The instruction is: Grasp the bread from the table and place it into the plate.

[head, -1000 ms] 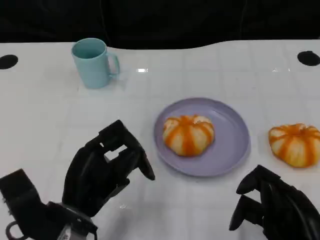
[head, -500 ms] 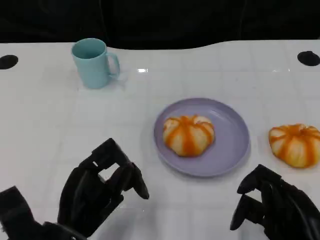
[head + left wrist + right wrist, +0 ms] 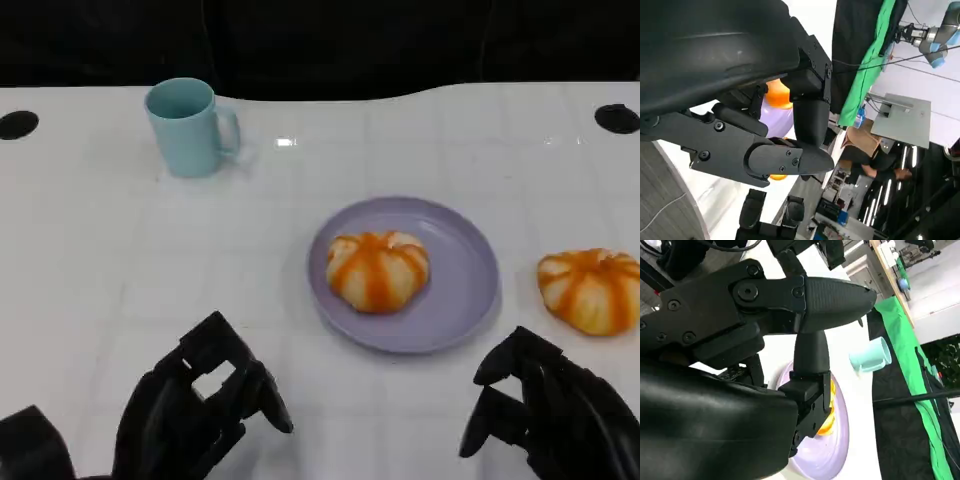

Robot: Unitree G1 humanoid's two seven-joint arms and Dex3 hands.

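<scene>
While 1 bread (image 3: 378, 271) sits in the plate (image 3: 470, 300), the bread on the table (image 3: 592, 290) lies just ahead of my right hand (image 3: 545, 420), fingers nearly closed, holding nothing.

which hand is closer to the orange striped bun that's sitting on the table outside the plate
Right. The right hand sits just below the orange striped bun on the white table, at the near edge. The left hand is farther away, to the left of the lavender plate.

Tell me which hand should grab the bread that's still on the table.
Right. The loose bread lies on the table to the right of the plate, just beyond the empty right hand. The left hand sits on the plate's left side and would likely have to cross it.
</scene>
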